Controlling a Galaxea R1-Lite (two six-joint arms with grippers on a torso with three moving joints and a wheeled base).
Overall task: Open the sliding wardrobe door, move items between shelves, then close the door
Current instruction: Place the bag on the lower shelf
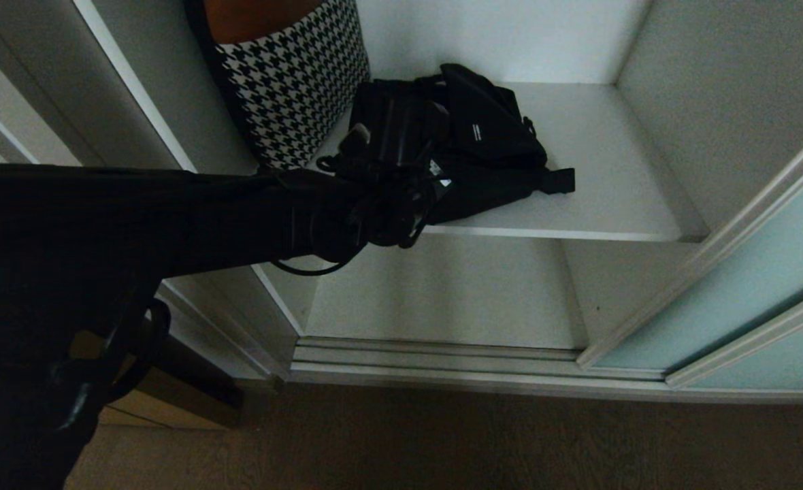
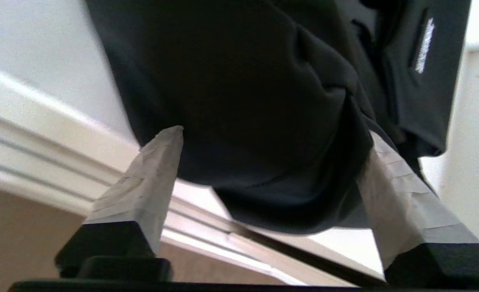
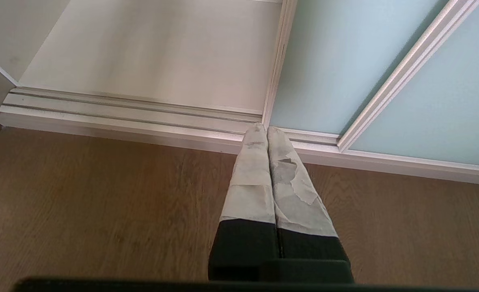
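Black fabric bag (image 1: 490, 146) lies on the upper grey shelf (image 1: 605, 170), beside the houndstooth piece (image 1: 292, 88).

Left gripper (image 2: 270, 162) reaches to the shelf's front edge with its taped fingers (image 2: 154, 170) spread wide on either side of the bag's overhanging fabric, not pinching it. Right gripper (image 3: 267, 134) hangs over the wooden floor (image 3: 101, 211), fingers pressed together, near the teal sliding wardrobe door (image 3: 345, 61), which stands slid aside.

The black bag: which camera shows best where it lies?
The head view: the black bag lies on the upper shelf beside the houndstooth piece. The left wrist view shows only its fabric between the left gripper's spread fingers. The right wrist view shows none.
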